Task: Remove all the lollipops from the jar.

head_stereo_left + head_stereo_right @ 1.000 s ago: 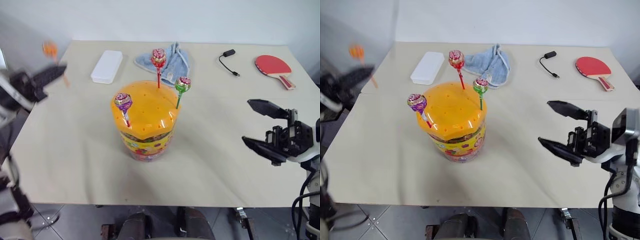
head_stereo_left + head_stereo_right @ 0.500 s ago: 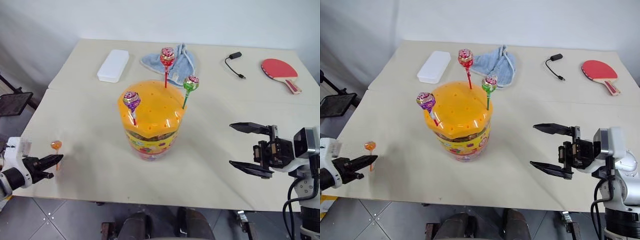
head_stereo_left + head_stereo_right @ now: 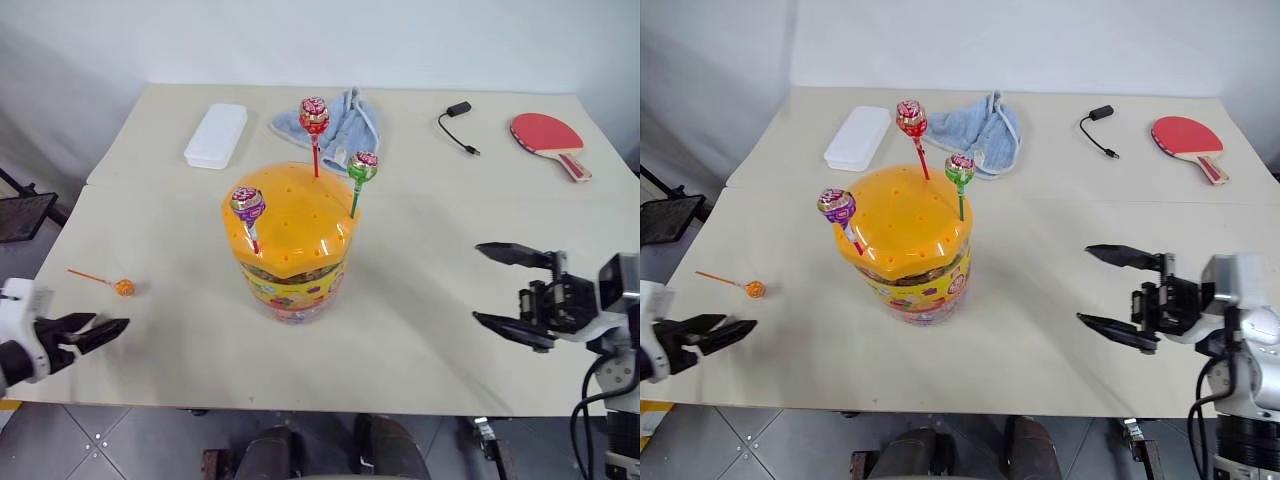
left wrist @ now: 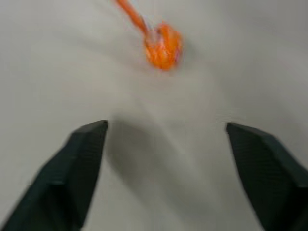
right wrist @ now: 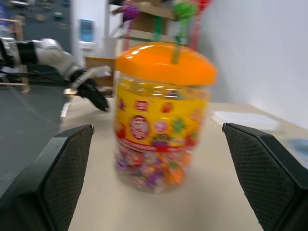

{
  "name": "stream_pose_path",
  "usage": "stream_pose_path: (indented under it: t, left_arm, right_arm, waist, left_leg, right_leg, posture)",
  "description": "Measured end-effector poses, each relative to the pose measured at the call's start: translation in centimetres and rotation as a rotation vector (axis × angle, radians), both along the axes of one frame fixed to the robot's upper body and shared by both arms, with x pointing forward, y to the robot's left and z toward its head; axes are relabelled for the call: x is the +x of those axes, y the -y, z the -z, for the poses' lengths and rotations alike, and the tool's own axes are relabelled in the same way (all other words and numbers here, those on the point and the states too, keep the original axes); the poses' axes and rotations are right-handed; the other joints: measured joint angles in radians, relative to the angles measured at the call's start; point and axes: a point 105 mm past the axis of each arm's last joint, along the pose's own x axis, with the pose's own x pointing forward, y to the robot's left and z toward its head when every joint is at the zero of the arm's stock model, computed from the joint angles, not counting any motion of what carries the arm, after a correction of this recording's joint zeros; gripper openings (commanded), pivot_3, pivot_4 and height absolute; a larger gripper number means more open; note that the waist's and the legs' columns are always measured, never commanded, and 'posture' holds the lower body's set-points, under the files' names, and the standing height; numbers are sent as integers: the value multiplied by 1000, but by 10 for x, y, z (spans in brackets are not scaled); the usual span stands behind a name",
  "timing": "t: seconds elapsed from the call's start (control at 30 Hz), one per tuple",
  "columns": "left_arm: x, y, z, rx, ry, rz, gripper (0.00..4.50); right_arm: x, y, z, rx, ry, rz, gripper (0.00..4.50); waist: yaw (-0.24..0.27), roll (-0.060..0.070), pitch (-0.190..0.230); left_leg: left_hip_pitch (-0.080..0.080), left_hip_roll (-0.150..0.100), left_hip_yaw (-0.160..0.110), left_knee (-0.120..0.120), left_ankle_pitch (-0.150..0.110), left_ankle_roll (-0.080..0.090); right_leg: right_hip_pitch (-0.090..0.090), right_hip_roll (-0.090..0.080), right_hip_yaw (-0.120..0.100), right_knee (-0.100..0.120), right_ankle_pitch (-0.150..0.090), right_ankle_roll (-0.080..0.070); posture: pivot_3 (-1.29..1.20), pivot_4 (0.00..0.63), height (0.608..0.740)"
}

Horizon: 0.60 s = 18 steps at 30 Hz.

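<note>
Squat clear plastic jar (image 3: 290,260) stands mid-desk (image 3: 430,290), w/ a domed orange lid (image 3: 290,215) dotted w/ small holes and a busy yellow label round its wall. Three lollipops stand upright in the lid holes: purple foil one (image 3: 247,203) at the near left edge, red one (image 3: 314,115) at the back on a red stick, green one (image 3: 362,166) on the right, green stick. Orange lollipop (image 3: 122,287) lies flat on the desk well left of the jar, thin orange stick pointing away to the left (shiny crinkled wrapper). Left gripper (image 3: 88,335) sits low by the desk's near left edge, black wedge-shaped fingers apart, empty, just short of that candy. Right gripper (image 3: 512,297) hovers right of the jar, textured fingers wide apart, holding nothing. At the back: flat white box (image 3: 215,134), rumpled blue cloth (image 3: 345,118), small black cable (image 3: 455,122), red paddle (image 3: 546,132)
</note>
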Motion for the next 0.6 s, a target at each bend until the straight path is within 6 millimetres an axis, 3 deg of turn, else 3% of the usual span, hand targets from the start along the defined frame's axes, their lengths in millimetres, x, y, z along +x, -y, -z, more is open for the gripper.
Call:
stream_pose_path:
  t: [0.1,0.17,0.2,0.33,0.37,0.5,0.6]
  left_arm:
    - [4,8,-48,59,171,205,4187]
    - [7,30,-73,26,284,360,4187]
    - [8,50,-83,-11,322,468,4187]
    - [11,120,-101,-107,390,795,4187]
    - [8,150,-106,-134,406,928,4187]
    - [9,192,-116,-206,484,1096,4187]
    - [10,212,-125,-236,517,1162,4187]
  right_arm:
    - [-3,17,-10,18,8,41,4500]
    - [-9,25,-6,18,-19,68,4500]
    - [-11,28,-1,17,-43,80,4500]
    - [-14,31,-2,15,-21,99,4500]
    - [-14,31,-2,6,-10,100,4500]
    - [-15,32,-1,-12,-2,117,4500]
    - [-16,30,2,-36,-7,125,4500]
  waist:
    - [6,0,0]
    - [12,2,0]
    - [13,2,1]
    - [11,3,1]
    - [10,2,1]
    - [6,2,2]
    - [5,2,2]
  left_leg:
    - [0,-1,-2,0,-2,-2]
    - [0,-1,-2,0,-2,0]
    - [0,-1,-2,0,-2,2]
    - [0,-2,0,1,-1,3]
    - [0,-2,0,2,-1,4]
    - [0,-1,2,2,0,4]
    - [0,-1,3,3,1,4]
  right_leg:
    - [1,-2,-1,-2,0,0]
    - [1,-3,-1,-1,0,0]
    - [1,-3,-1,0,0,0]
    - [3,-2,-1,1,2,3]
    - [3,-1,0,1,2,4]
    - [3,6,0,1,2,4]
    - [3,8,1,1,2,4]
  posture:
    - [0,150,740]
    - [0,150,740]
    - [0,150,740]
    - [0,150,740]
    - [0,150,740]
    - [0,150,740]
    - [0,150,740]
